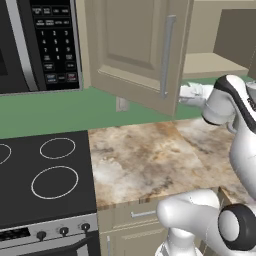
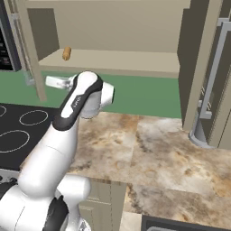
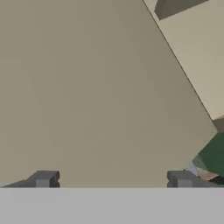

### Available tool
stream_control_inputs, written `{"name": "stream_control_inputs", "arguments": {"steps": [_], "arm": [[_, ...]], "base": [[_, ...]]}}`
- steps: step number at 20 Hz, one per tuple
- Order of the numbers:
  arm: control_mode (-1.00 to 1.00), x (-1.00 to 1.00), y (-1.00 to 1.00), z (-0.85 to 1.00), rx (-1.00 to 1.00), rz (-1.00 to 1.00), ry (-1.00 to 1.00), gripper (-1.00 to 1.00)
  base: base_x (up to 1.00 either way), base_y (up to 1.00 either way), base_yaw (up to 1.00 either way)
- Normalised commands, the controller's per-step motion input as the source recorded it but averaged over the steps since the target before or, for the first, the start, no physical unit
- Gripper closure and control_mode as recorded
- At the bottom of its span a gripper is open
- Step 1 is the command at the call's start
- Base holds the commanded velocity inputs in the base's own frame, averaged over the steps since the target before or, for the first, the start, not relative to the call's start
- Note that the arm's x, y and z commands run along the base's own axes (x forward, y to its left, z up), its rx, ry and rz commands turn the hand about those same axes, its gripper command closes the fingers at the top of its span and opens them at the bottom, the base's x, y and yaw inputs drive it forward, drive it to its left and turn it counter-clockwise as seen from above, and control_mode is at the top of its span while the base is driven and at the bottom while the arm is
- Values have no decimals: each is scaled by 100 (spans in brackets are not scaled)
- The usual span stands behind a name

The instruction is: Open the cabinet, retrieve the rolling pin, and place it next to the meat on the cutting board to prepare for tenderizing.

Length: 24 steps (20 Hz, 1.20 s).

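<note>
Arm raised, hand [image 3: 113,180] (fingers spread) facing cabinet [image 3: 100,92] door

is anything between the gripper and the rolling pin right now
Probably not: the cabinet's open left door fills the hand view right ahead of the open gripper, while the rolling pin lies on the shelf, on the gripper's side of the door.

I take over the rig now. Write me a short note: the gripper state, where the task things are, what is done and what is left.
Gripper: open, holding nothing, close to the inner face of the cabinet's left door.
Cabinet: both doors stand open.
Rolling pin: lies on the cabinet shelf, at the left end, untouched.
Done: cabinet opened.
Left: move the gripper away from the door, reach into the shelf, grasp the rolling pin, carry it out and set it beside the meat on the cutting board. You will have to locate the board first.
</note>
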Motion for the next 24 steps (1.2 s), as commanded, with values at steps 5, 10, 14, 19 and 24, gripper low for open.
{"name": "stream_control_inputs", "arguments": {"steps": [5, 10, 14, 19, 24], "arm": [[-100, -75, 61, 7, -6, 5, -9, -100], [-100, -68, 72, 3, -8, 1, -9, -100], [-100, -47, 75, 1, -9, 0, -5, -100], [-100, -27, 78, 0, -9, 0, 0, -100], [-100, -3, 71, 0, -9, 0, 0, -100]], "base": [[0, 0, 0], [0, 0, 0], [0, 0, 0], [0, 0, 0], [0, 0, 0]]}}
